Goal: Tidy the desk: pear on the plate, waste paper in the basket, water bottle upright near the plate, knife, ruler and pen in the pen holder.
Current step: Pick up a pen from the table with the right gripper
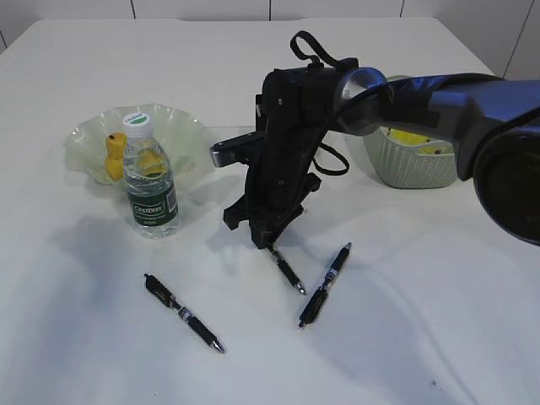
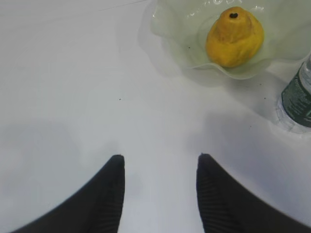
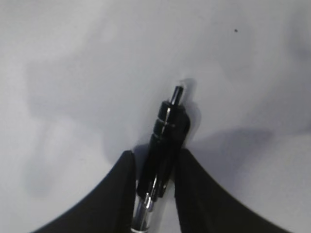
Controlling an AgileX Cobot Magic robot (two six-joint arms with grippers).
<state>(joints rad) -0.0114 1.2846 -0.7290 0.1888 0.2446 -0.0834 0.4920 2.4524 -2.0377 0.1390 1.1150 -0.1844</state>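
One pen [image 3: 164, 141] between right end effector [image 3: 155, 167] fingers (not yet clamped on it), left end effector [image 2: 160, 165] parted.

A staged robot test bench, lab-like rather than a home: a large bare white tabletop [image 1: 439, 337] fills the frame, pale panelled walls with dark seams run along the upper edge, and a black robot arm [image 1: 439, 110] reaches in from the right.

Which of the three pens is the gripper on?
The middle pen: its upper end sits between the right gripper's fingers. The left pen and right pen lie free on the desk.
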